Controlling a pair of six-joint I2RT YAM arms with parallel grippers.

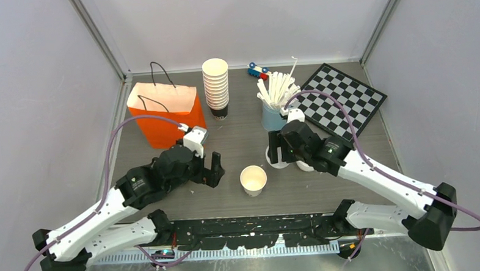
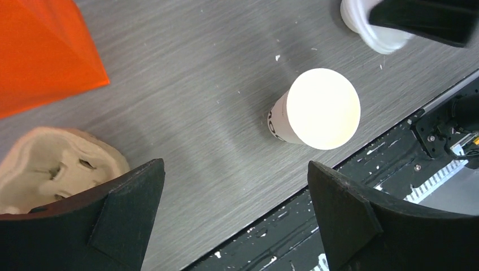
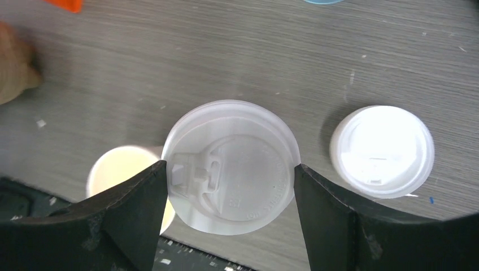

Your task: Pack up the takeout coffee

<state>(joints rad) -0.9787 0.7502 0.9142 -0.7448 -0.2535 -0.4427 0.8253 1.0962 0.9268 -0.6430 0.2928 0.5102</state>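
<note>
The right jaws are clamped on a white sip lid (image 3: 231, 175), pressing its rim from both sides. A second lid (image 3: 382, 151) lies just beside it on the table (image 1: 237, 135). The lidless paper cup (image 1: 253, 179) stands upright between the arms. The left jaws gape wide and hold nothing, beside a pulp cup carrier (image 2: 51, 161).

Front centre of grey tabletop (image 1: 238, 141): lidless paper cup (image 1: 253, 180), upright, mouth up, clear of both arms. Left hand (image 1: 205, 172) near it, fingers spread, close to orange bag (image 1: 166, 114). Right hand (image 1: 282, 158) holding white lid (image 1: 277, 165) well above table, by light-blue cup of sticks (image 1: 273, 117). Behind: cup stack (image 1: 216, 84), checkerboard (image 1: 341, 99).
</note>
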